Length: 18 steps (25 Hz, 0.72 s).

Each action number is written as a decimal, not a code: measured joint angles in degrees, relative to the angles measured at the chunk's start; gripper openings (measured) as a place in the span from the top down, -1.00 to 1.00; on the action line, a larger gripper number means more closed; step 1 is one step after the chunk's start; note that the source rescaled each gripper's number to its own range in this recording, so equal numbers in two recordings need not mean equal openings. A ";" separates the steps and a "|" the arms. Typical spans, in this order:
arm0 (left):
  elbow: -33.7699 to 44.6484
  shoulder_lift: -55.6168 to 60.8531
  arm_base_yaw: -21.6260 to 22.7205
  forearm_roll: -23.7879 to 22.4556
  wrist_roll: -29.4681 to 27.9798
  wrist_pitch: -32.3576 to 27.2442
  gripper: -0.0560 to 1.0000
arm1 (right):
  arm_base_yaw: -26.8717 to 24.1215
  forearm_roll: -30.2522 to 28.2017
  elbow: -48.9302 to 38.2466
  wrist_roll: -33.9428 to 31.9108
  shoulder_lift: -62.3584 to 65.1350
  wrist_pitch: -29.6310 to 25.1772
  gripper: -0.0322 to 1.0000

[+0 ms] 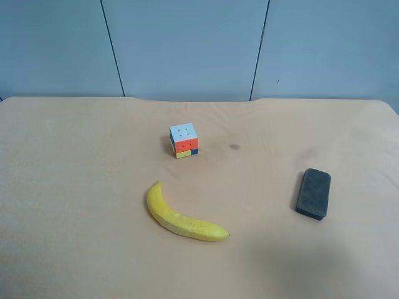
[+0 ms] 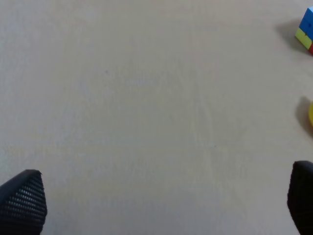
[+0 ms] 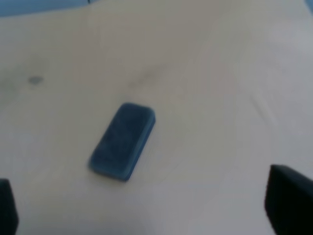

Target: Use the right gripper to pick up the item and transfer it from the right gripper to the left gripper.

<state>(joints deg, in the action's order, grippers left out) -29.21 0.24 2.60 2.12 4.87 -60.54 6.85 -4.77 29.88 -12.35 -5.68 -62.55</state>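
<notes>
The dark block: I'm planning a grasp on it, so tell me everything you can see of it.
The dark block is a grey-black rectangular slab with rounded corners and a matte, slightly fuzzy-looking top, like a board eraser. It lies flat on the beige table, at the high view's right, its long side running roughly away from that camera, well apart from the banana. Only the table touches it; nothing grips it.

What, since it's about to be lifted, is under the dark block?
The dark block lies flat on the tan table, bare tabletop all round it, nothing on top. The patch directly beneath is hidden by the block itself.
</notes>
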 joint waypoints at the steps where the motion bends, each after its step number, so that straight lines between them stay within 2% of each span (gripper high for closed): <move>1: 0.00 0.00 0.00 0.00 0.00 0.00 -1.00 | 0.00 -0.28 0.66 -1.46 -2.74 -0.77 -1.00; 5: 0.00 0.00 0.00 0.00 0.00 0.00 -1.00 | 0.00 -2.66 3.72 -4.93 -15.75 -3.37 -1.00; 11: 0.00 0.00 0.00 0.00 0.00 0.00 -1.00 | 0.00 -4.20 8.52 -10.52 -36.08 -3.29 -1.00; 18: 0.00 0.00 0.00 0.00 0.00 0.00 -1.00 | 0.00 -4.15 12.11 -16.35 -55.86 1.35 -1.00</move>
<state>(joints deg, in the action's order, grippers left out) -29.21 0.24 2.60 2.12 4.87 -60.54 6.85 -8.92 41.99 -28.69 -61.54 -61.21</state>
